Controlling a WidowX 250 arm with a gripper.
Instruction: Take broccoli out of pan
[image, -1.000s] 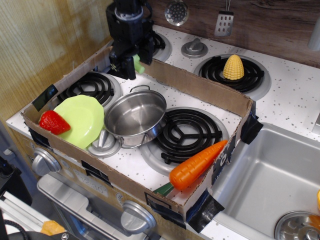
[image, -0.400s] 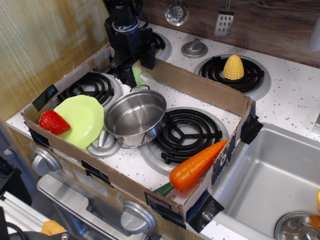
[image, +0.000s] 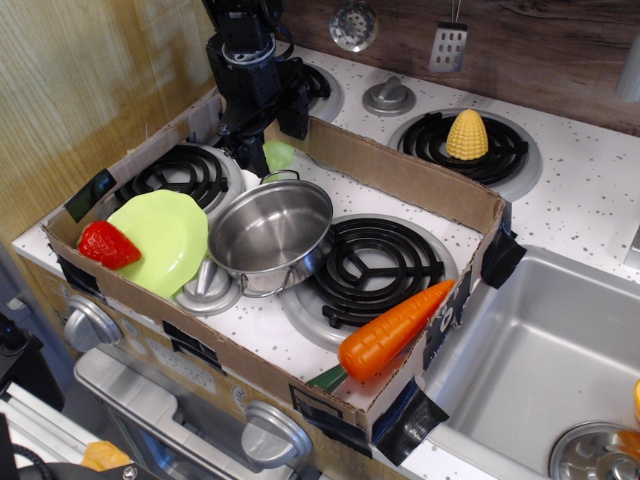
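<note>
- Toy stove top (image: 590, 200) walled by a cardboard frame (image: 400, 175), sink (image: 540, 360) at right.
- Nearest: carrot (image: 392, 330) on the frame's front corner.
- Mid: empty pan (image: 270, 236) beside green plate (image: 165, 238) with strawberry (image: 106, 245).
- Behind the pan: broccoli (image: 279, 154) on the stove surface, outside the pan, just beside the gripper (image: 247, 148).
- Arm vertical, gripper pointing down; opened wide, broccoli apparently released.
- Lowered since 1.0 s ago, broccoli with it.
</note>
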